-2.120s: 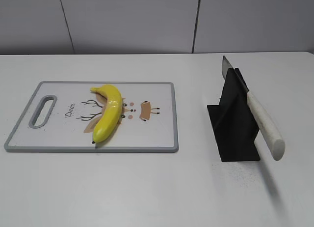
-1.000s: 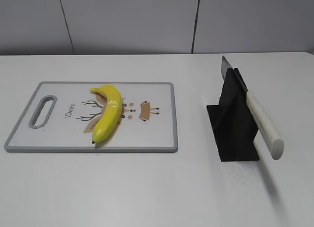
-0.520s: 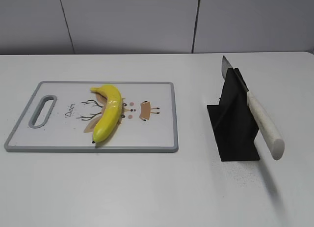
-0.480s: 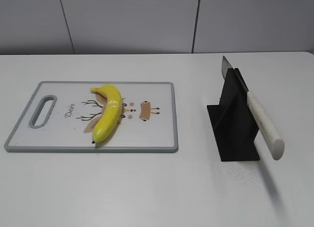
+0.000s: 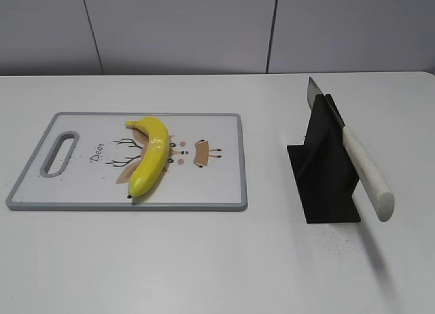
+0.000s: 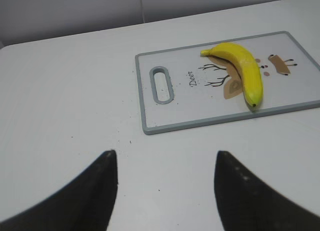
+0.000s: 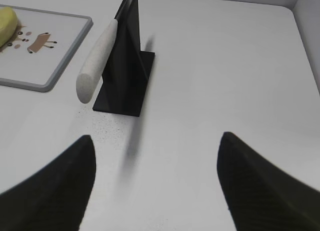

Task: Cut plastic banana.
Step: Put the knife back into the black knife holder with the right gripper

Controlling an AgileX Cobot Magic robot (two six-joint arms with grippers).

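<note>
The plastic banana, glossy yellow with dark tips, lies whole on the white cutting board; it also shows in the left wrist view and at the edge of the right wrist view. A knife with a white handle rests slanted in a black stand, handle toward the front. My left gripper is open and empty over bare table, short of the board. My right gripper is open and empty, short of the knife handle. Neither gripper shows in the exterior view.
The board has a grey rim, a handle slot at its left end and a deer print. The black stand stands right of the board. A grey wall runs behind the white table.
</note>
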